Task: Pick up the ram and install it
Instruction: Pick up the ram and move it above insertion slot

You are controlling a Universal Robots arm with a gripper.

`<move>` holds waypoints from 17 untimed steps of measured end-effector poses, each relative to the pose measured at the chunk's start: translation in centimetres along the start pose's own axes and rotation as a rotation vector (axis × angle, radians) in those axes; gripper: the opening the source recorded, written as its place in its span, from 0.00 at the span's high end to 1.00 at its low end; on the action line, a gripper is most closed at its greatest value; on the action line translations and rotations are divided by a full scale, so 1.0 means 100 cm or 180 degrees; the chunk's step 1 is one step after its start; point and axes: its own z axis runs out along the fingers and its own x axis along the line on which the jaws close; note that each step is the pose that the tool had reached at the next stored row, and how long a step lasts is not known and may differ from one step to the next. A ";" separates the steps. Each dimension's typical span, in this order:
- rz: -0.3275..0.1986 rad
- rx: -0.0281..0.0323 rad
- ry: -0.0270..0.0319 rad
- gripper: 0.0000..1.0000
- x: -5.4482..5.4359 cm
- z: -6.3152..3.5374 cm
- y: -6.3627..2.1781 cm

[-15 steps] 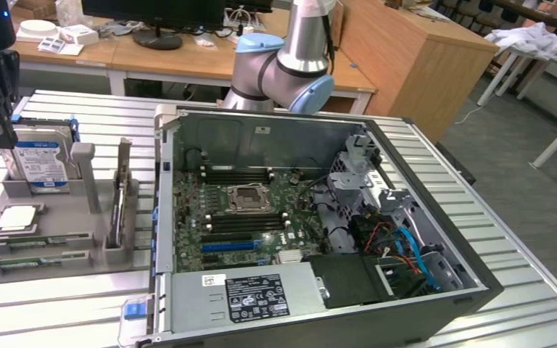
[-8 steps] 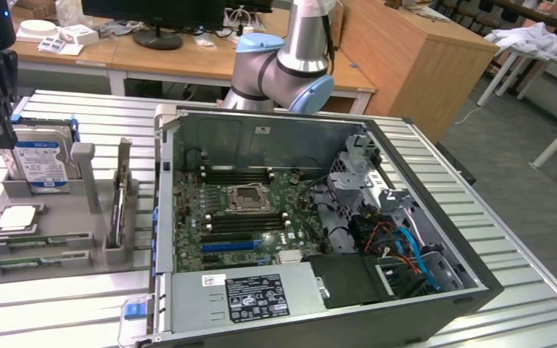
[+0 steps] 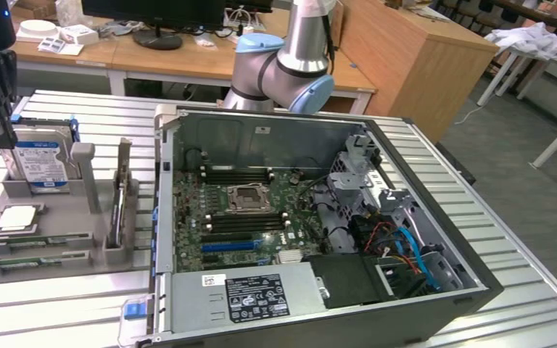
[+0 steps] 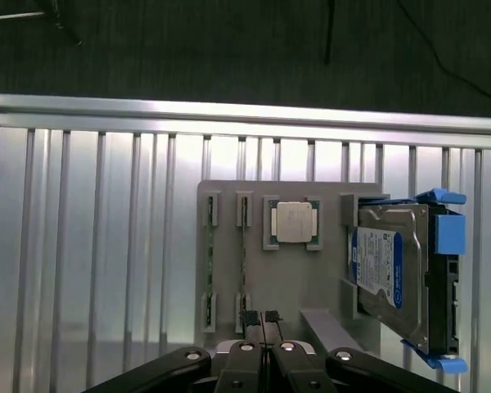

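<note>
Wooden desks [image 3: 177, 64] behind ribbed metal table [image 3: 56, 304]

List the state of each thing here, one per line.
Black gripper: jaws shut, holding nothing.
Green ram stick: on edge in the grey holder, untouched.
Silver hard drive with blue label: upright in holder.
Square silver processor chip: flat in holder.
Black computer case: side open.

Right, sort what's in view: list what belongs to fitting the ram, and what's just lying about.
For the job:
- ram, lying in the grey holder
- gripper, shut, over the holder
- computer case, open, with its motherboard

Lying about:
- hard drive with a blue label, standing in the holder
- processor chip, square and silver, in the holder
</note>
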 end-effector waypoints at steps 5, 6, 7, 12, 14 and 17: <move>-0.0025 0.0000 0.0001 0.89 0.000 0.0009 0.0000; -0.0025 0.0000 0.0001 0.89 0.000 0.0009 0.0000; -0.0025 0.0000 0.0001 0.89 0.000 0.0009 0.0000; -0.0025 0.0000 0.0001 0.89 0.000 0.0009 0.0000; -0.0025 0.0000 0.0001 0.89 0.000 0.0009 0.0000; -0.0025 0.0000 0.0001 0.83 0.000 0.0009 0.0000</move>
